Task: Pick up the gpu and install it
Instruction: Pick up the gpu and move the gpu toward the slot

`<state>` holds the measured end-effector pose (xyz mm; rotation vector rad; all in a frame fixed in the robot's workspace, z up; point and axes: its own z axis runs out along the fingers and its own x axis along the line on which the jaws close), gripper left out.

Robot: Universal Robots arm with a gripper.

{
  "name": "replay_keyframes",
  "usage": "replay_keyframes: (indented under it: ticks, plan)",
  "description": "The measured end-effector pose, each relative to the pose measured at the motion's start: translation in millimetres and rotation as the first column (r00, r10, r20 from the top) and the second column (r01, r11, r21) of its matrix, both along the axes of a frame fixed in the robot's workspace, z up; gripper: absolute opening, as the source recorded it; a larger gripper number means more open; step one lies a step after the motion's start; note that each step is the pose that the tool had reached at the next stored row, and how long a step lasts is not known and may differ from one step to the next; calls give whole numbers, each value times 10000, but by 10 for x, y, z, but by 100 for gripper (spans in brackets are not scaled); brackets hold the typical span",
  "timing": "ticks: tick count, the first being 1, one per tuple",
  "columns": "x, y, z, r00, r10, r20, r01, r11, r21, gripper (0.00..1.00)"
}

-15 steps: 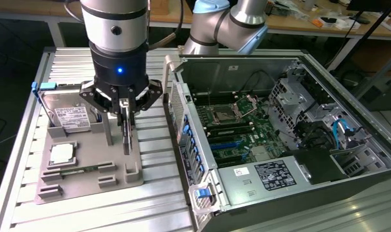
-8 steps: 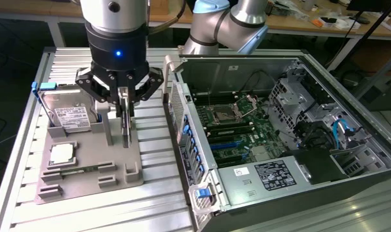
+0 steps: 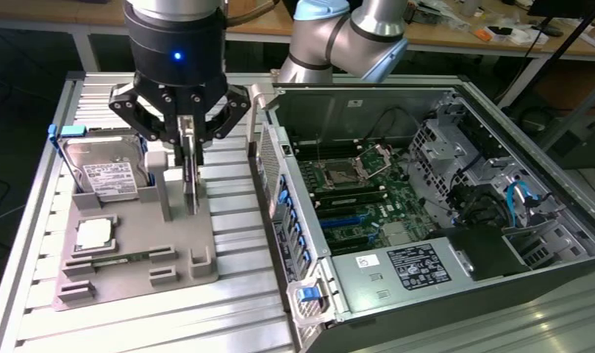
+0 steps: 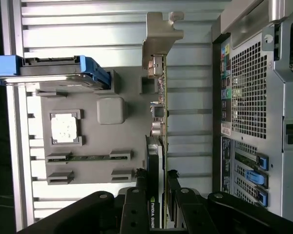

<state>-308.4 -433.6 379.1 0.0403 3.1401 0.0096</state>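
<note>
The gripper (image 3: 187, 158) pinches the top edge of the gpu (image 3: 192, 193), which hangs in the air above the grey holder (image 3: 130, 254) on the worktop (image 3: 229, 316) beside the open computer case (image 3: 376, 95); so narrow a hold could let the card tilt or snag in its slot.

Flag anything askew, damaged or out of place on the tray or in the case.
Nothing stands out. The thin black graphics card with silver bracket hangs upright above the grey plastic tray, the pincer closed on it.
</note>
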Motion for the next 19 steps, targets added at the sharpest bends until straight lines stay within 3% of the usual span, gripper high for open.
replay_keyframes:
  ticks: [15, 19]
  plan:
    - [0, 0, 391, 10000, 0, -3, 0, 10000, 0, 27]
    - [16, -2, 447, 10000, 3, -3, -3, 10000, 5, 27]
